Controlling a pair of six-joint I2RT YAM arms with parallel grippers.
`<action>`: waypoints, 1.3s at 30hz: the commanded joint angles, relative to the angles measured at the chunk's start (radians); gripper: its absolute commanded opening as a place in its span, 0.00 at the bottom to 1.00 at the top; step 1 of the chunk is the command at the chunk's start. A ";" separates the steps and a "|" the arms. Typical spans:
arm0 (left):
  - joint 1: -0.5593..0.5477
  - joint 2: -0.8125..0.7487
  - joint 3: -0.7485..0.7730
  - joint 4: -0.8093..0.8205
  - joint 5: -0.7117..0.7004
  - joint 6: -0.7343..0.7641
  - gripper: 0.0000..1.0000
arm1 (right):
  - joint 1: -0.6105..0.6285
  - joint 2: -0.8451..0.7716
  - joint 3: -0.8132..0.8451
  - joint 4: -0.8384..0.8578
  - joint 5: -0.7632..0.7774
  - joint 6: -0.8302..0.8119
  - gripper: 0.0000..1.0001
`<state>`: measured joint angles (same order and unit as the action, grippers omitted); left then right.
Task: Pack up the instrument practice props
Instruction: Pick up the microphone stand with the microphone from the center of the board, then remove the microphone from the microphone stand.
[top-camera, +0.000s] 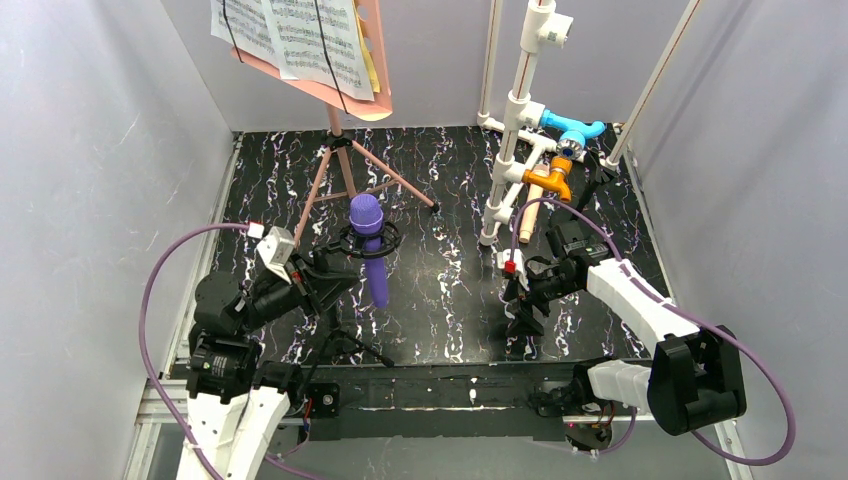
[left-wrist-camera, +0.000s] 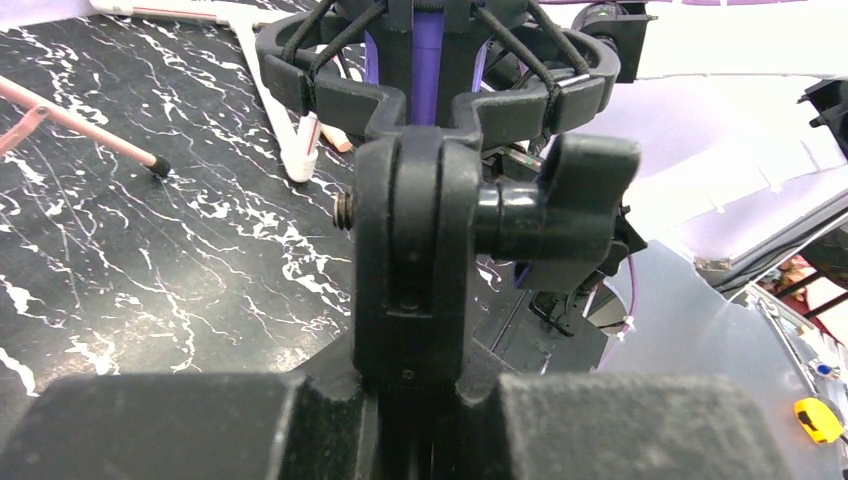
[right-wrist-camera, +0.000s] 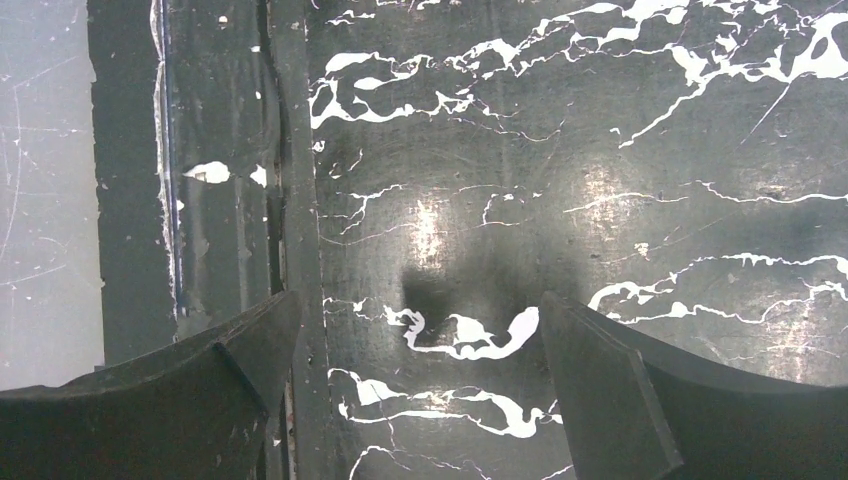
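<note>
Two tools show. The left tool (left-wrist-camera: 428, 410) is clenched on the small black tripod (left-wrist-camera: 415, 250) that holds the purple microphone (top-camera: 366, 215), left of the middle of the surface (top-camera: 450, 290). The right tool (right-wrist-camera: 420, 390) hangs wide apart and holds nothing, on the right. The microphone stands tall in its ring (left-wrist-camera: 575, 85), so a quick tilt could make it slip out or fall.

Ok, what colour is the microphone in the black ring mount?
It's a purple microphone; the top external view shows it best.
</note>
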<state>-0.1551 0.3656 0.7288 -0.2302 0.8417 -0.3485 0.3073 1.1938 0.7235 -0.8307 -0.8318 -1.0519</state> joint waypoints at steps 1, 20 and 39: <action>-0.032 0.020 -0.010 0.122 0.030 -0.044 0.00 | -0.014 -0.010 0.025 -0.044 -0.045 -0.039 0.98; -0.577 0.313 -0.022 0.263 -0.383 0.130 0.00 | -0.048 -0.023 0.037 -0.087 -0.053 -0.076 0.98; -0.727 0.583 -0.033 0.556 -0.580 0.321 0.00 | -0.049 -0.094 0.325 -0.435 -0.130 -0.214 0.98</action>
<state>-0.8776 0.9398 0.6964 0.1337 0.3012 -0.0746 0.2626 1.1355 0.9836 -1.1465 -0.8906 -1.2343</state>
